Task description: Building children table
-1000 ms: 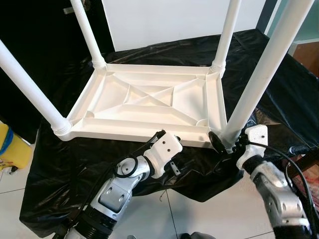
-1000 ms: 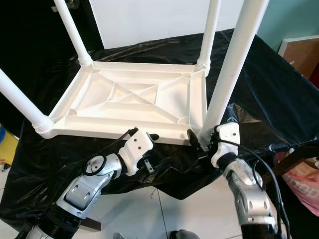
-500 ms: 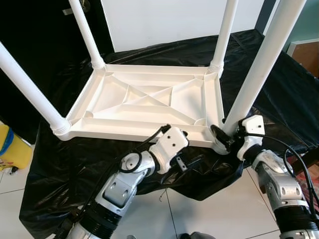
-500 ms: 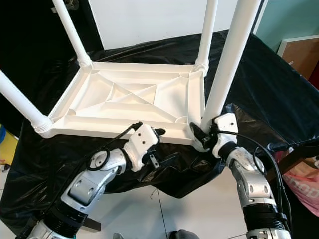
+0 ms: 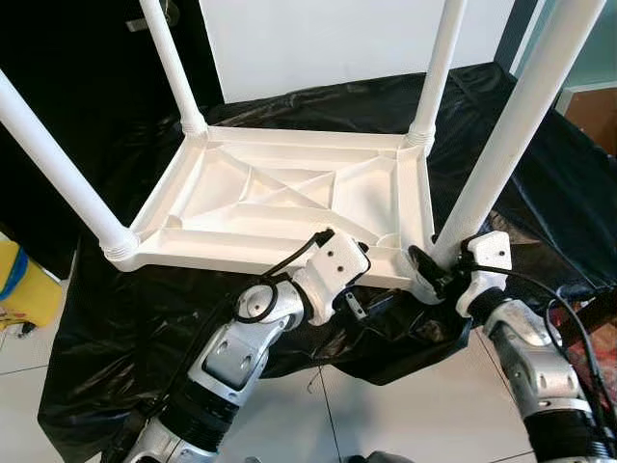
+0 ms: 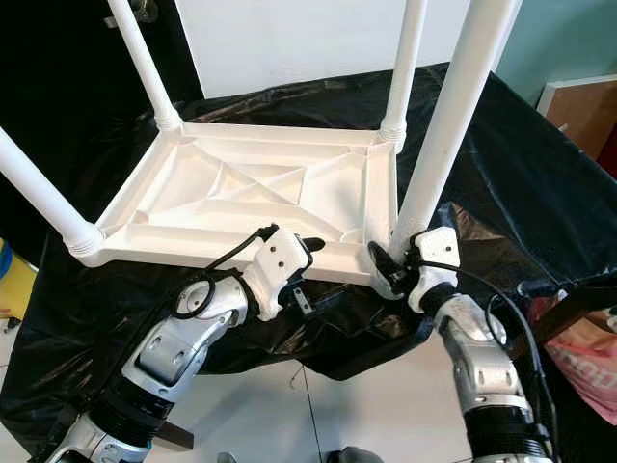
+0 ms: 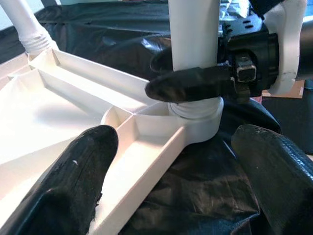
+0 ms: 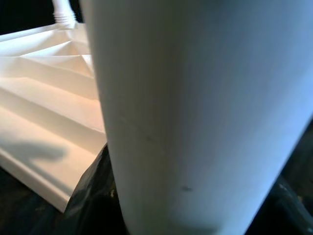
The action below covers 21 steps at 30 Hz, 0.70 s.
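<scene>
A white plastic children's table (image 5: 289,198) lies upside down on a surface draped with black plastic sheeting (image 5: 135,318). Its underside faces up, showing moulded ribs that cross in a diagonal pattern inside a raised rim. Four round white legs rise from ribbed sockets at the corners: two far legs (image 5: 174,63) and a near left leg (image 5: 58,164) slanting outward, and the near right leg (image 5: 511,135) standing closest to the robot's right arm.

The right gripper (image 7: 193,81) is clamped around the base of the near right leg, just above its socket; in the left wrist view one black finger (image 7: 188,84) wraps across the front of the leg and the other curls behind it, both pressed against the white tube. The right wrist view shows the leg's smooth white surface very close up, with the ribbed underside beyond.

The left gripper (image 7: 171,171) is spread wide and holds nothing. One finger (image 7: 73,181) rests over the table's near rim, the other finger (image 7: 279,176) hangs above the black sheeting beside the corner socket

A yellow object (image 5: 19,285) sits on the tiled floor (image 5: 405,415) at the left
</scene>
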### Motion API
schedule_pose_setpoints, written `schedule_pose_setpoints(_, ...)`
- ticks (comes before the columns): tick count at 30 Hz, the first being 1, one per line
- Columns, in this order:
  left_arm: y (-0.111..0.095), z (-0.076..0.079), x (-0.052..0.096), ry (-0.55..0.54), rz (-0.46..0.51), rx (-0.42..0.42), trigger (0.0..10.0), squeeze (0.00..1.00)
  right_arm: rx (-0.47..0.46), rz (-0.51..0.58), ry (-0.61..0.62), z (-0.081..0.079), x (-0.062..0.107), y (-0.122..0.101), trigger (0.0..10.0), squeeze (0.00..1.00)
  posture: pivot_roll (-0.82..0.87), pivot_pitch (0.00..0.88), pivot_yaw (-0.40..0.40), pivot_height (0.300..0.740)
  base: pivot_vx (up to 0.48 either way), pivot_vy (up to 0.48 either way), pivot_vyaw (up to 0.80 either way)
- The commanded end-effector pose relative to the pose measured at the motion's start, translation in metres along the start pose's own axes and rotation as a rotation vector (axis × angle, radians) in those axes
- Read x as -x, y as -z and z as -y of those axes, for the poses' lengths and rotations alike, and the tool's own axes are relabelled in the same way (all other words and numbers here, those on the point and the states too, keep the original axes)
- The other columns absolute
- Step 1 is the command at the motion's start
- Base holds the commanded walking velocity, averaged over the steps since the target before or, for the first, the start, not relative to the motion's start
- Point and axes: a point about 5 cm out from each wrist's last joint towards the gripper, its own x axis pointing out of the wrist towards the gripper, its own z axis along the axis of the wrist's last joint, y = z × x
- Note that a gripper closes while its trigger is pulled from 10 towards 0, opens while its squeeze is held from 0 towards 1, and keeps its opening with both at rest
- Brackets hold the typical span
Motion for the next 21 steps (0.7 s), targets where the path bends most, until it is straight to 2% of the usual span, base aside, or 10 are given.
schedule_pose_setpoints(1,0.003,0.004,0.0,0.041,-0.004,0.007,10.0,0.0,-0.01,-0.086,0.031,-0.007,0.004,0.017,10.0,0.0,-0.17,0.062,0.001,0.74,0.0,0.0,0.0)
schedule_pose_setpoints(3,0.002,0.005,0.0,0.043,-0.001,0.011,10.0,0.0,-0.004,-0.09,0.053,-0.008,0.004,0.018,10.0,0.0,-0.17,0.062,0.001,0.74,0.0,0.0,0.0)
schedule_pose_setpoints(6,0.005,0.004,-0.001,0.034,-0.004,0.015,10.0,0.0,-0.025,-0.144,0.246,-0.01,0.002,0.027,10.0,0.0,-0.17,0.072,-0.008,0.74,0.0,0.0,0.0)
schedule_pose_setpoints(8,0.005,0.004,-0.001,0.032,-0.005,0.015,10.0,0.0,-0.032,-0.153,0.279,-0.01,0.002,0.029,10.0,0.0,-0.17,0.072,-0.008,0.74,0.0,0.0,0.0)
schedule_pose_setpoints(10,0.005,0.004,0.0,0.023,-0.002,0.017,10.0,0.0,-0.043,-0.164,0.402,-0.014,0.003,0.031,10.0,0.0,-0.17,0.078,-0.006,0.74,0.0,0.0,0.0)
schedule_pose_setpoints(11,0.005,0.004,0.0,0.023,-0.002,0.017,10.0,0.0,-0.043,-0.164,0.402,-0.014,0.003,0.031,10.0,0.0,-0.17,0.078,-0.006,0.74,0.0,0.0,0.0)
schedule_pose_setpoints(14,0.006,0.006,-0.001,0.025,-0.007,0.022,10.0,0.0,-0.099,-0.186,0.626,-0.016,0.007,0.034,10.0,0.0,-0.17,0.081,0.001,0.74,0.0,0.0,0.0)
schedule_pose_setpoints(15,0.006,0.006,-0.001,0.025,-0.007,0.022,10.0,0.0,-0.099,-0.186,0.626,-0.016,0.007,0.034,10.0,0.0,-0.17,0.081,0.001,0.74,0.0,0.0,0.0)
schedule_pose_setpoints(17,0.006,0.006,-0.002,0.026,-0.008,0.021,10.0,0.0,-0.131,-0.192,0.706,-0.021,0.006,0.035,10.0,0.0,-0.17,0.085,0.002,0.74,0.0,0.0,0.0)
schedule_pose_setpoints(21,0.005,0.004,-0.001,0.028,-0.008,0.014,10.0,0.0,-0.139,-0.162,0.693,-0.03,-0.001,0.029,10.0,0.0,-0.17,0.076,0.012,0.74,0.0,0.0,0.0)
